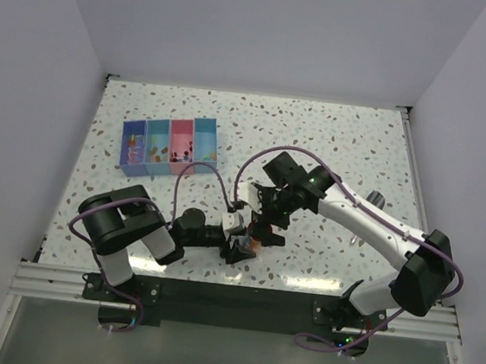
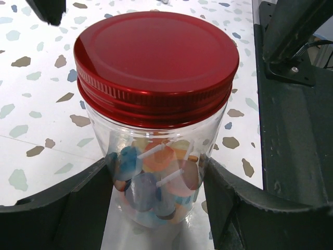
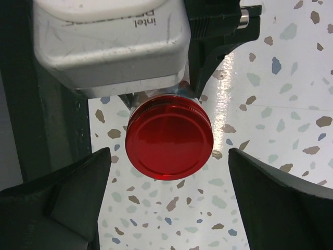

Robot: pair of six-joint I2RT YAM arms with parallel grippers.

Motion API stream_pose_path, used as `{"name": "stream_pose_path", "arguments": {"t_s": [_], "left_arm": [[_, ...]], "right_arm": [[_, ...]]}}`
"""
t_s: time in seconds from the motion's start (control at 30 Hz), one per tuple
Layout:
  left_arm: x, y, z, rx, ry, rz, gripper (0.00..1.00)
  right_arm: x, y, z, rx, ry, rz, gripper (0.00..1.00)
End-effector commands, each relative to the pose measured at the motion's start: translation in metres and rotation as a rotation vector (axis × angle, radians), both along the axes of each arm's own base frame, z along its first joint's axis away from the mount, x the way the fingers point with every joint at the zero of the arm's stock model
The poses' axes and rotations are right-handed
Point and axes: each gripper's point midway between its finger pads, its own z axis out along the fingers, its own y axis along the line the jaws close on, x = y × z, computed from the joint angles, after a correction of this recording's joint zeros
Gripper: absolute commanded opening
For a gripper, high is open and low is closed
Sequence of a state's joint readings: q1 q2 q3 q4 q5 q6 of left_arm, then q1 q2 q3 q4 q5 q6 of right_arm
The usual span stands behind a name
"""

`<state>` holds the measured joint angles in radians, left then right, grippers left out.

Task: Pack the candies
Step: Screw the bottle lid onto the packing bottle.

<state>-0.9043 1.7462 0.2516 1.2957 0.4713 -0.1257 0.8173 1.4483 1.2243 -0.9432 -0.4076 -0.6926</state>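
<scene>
Left gripper (image 2: pixel 156 172) clamped low on both sides of the jar (image 2: pixel 156 136). Candies (image 2: pixel 140 192) inside the jar, tiny, light, loose. Right gripper (image 3: pixel 169 151) wide apart just above the jar's red lid (image 3: pixel 169 125). Smooth, slippy plastic; grab lid by its bumpy rim.

Candies (image 2: pixel 156 174) lie in the jar (image 2: pixel 106 138), lid (image 2: pixel 156 57) on top.

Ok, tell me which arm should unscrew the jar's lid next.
Right, most likely. The right gripper is open and lined up over the red lid, jaws spread either side, while the left gripper is closed on the clear jar, holding it steady.
</scene>
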Motion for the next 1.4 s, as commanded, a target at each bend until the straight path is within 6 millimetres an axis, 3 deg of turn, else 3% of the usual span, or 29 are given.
{"name": "stream_pose_path", "arguments": {"t_s": [0.0, 0.33, 0.47, 0.6, 0.7, 0.87, 1.37], "left_arm": [[0.007, -0.013, 0.040, -0.114, -0.126, -0.032, 0.01], [0.008, -0.014, 0.038, -0.103, -0.129, -0.039, 0.01], [0.009, -0.013, 0.037, -0.098, -0.127, -0.029, 0.00], [0.015, -0.012, 0.038, -0.098, -0.135, 0.001, 0.00], [0.022, -0.009, 0.041, -0.100, -0.145, 0.052, 0.00], [0.032, -0.003, 0.044, -0.097, -0.167, 0.122, 0.00], [0.051, 0.006, 0.059, -0.147, -0.203, 0.261, 0.00]], "right_arm": [[-0.003, 0.009, 0.008, 0.036, 0.016, 0.041, 0.97], [-0.003, 0.015, 0.003, 0.035, 0.038, 0.057, 0.88], [-0.002, 0.013, 0.002, 0.026, 0.035, 0.050, 0.70], [-0.002, 0.011, 0.000, 0.018, 0.038, 0.026, 0.58], [-0.002, 0.011, -0.003, 0.005, 0.067, -0.038, 0.43], [0.000, 0.015, -0.007, 0.014, 0.120, -0.228, 0.28], [0.026, 0.029, -0.011, 0.103, 0.205, -0.801, 0.25]]}}
